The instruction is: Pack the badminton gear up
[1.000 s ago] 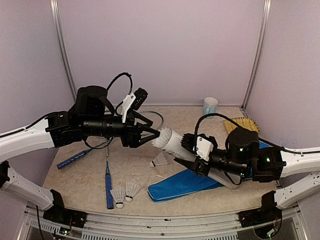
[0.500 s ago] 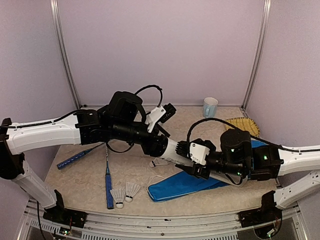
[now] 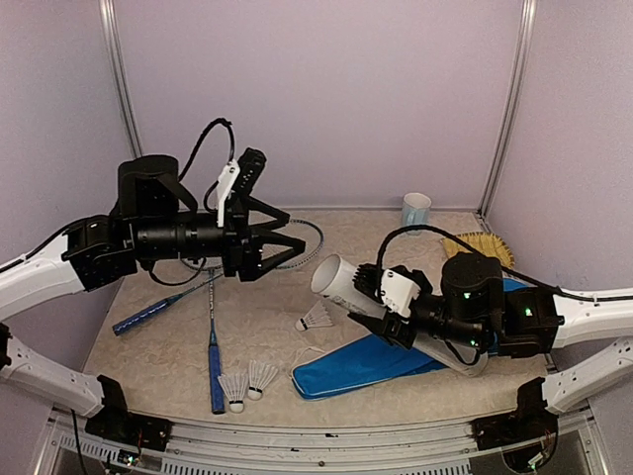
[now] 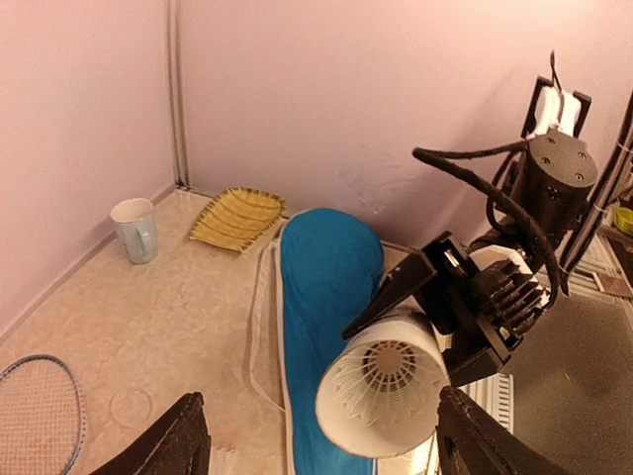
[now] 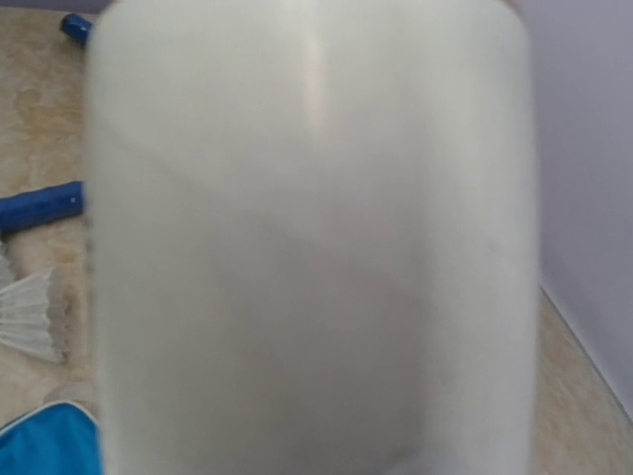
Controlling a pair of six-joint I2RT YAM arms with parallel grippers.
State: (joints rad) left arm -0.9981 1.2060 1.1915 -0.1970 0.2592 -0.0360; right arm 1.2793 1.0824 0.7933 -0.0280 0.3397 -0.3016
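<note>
White tube [image 3: 341, 282], feather shuttlecock [image 4: 386, 381] seated inside mouth.

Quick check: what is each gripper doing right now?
Left gripper: open, holding nothing.
Right gripper: closed on the white tube.

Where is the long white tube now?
Top view, right of centre: the long white tube slants above the blue racket-shaped cover, gripped by the right gripper, jaws shut on it.
</note>
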